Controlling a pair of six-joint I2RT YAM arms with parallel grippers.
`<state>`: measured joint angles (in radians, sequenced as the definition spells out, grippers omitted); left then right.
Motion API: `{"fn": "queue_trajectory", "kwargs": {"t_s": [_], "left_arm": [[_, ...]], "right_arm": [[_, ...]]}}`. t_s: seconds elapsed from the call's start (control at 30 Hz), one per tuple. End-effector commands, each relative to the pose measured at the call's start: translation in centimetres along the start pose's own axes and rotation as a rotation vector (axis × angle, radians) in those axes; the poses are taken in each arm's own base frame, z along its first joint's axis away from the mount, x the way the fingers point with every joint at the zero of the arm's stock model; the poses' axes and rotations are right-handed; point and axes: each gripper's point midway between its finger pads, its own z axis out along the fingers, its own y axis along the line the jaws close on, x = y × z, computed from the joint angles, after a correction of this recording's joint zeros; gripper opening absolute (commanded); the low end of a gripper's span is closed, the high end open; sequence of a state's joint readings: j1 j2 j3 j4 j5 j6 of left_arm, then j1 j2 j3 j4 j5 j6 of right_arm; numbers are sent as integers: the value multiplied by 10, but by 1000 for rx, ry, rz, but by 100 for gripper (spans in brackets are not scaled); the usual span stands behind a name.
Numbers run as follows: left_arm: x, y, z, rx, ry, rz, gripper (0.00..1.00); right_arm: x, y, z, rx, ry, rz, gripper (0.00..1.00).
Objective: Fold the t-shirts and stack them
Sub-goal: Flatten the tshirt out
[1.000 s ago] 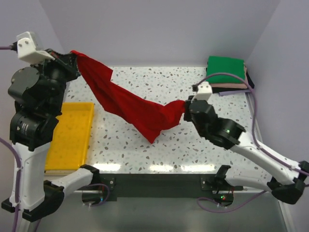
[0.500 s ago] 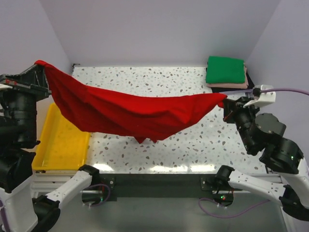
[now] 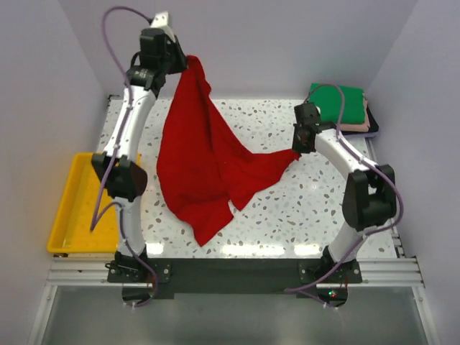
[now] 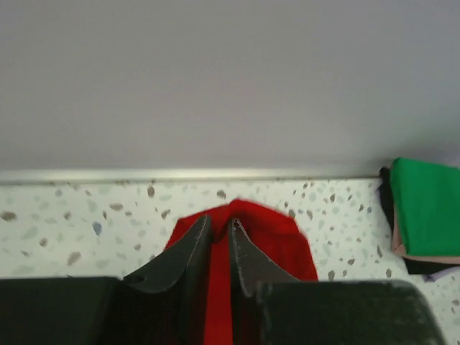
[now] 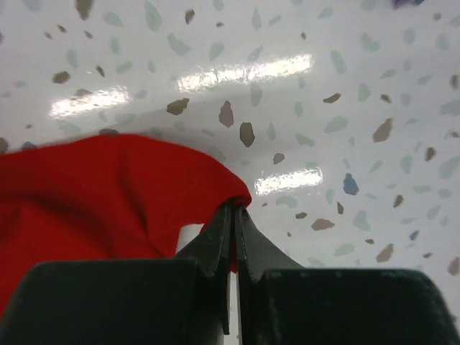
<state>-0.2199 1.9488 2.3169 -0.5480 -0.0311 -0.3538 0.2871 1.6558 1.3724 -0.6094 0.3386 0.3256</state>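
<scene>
One slightly open and the other clamped tight, left end effector [image 4: 219,224] and right end effector [image 5: 236,208] hold a bright red cloth t-shirt [image 3: 201,158], hanging crumpled and unfolded.

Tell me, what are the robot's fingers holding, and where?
Both arms hold the bright red cloth t-shirt. The left fingers pinch one edge, held up high. The right fingers pinch another edge low over the speckled white table.
</scene>
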Motion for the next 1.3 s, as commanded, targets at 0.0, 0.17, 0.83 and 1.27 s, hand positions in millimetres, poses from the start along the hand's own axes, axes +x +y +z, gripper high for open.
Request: {"fn": "queue_trajectory", "kwargs": {"t_s": [0.0,0.17,0.83,1.27], "left_arm": [[67,17,41,57,232,-94,21],[123,39,29,33,276,-196,68],[350,108,-218,-391,474,-472,60],[414,114,-239,-460,576,-496,54]], "right_arm": [[25,23,24,-209,157,106,0],[69,14,42,-190,221,111,0],[104,102,-82,-400,-58,-96,47],[179,208,-76,-475,8,-374,42]]}}
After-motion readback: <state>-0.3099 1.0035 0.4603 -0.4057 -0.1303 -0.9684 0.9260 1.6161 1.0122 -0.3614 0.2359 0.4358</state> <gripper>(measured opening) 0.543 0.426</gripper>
